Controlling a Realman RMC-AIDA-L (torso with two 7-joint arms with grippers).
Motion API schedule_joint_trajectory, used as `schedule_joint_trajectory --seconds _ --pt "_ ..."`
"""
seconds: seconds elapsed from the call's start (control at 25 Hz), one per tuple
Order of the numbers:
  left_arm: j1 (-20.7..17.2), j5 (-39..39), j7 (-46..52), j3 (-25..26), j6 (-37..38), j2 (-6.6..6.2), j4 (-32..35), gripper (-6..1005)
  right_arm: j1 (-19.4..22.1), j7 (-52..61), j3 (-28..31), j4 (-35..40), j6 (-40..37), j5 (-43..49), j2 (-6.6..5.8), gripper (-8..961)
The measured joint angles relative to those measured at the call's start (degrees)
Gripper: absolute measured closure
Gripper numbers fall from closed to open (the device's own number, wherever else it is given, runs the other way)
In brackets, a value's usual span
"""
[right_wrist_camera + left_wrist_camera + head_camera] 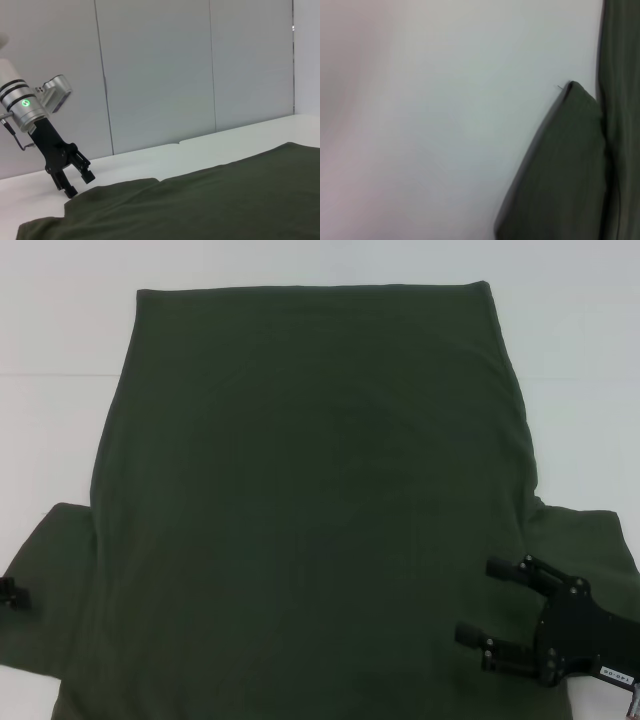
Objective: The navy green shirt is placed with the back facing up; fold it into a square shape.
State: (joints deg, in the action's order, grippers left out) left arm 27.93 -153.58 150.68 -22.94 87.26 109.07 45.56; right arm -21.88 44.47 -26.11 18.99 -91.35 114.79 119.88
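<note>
The navy green shirt (pixel 300 490) lies spread flat on the white table, plain back up, both short sleeves out to the sides. My right gripper (pixel 480 602) is open over the shirt's body next to the right sleeve (pixel 590 540), fingers pointing toward the middle. My left gripper (pixel 10 592) is at the outer edge of the left sleeve (pixel 55 590), mostly out of the head view. In the right wrist view the left gripper (pixel 79 183) hangs open just above that sleeve's edge on the shirt (pixel 225 200). The left wrist view shows the sleeve (pixel 565 170) beside the shirt's body.
The white table (pixel 60 360) surrounds the shirt on the left, right and far sides. A grey panelled wall (pixel 160 70) stands beyond the table's left side.
</note>
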Motion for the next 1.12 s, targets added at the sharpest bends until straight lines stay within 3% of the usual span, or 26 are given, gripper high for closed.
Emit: schedule_joint_trajectory --seconds 1.12 --pt "2.98 0.37 -0.04 -0.44 0.09 -0.01 -3.46 78 0.0 0.0 -0.42 0.0 -0.14 0.0 0.09 13"
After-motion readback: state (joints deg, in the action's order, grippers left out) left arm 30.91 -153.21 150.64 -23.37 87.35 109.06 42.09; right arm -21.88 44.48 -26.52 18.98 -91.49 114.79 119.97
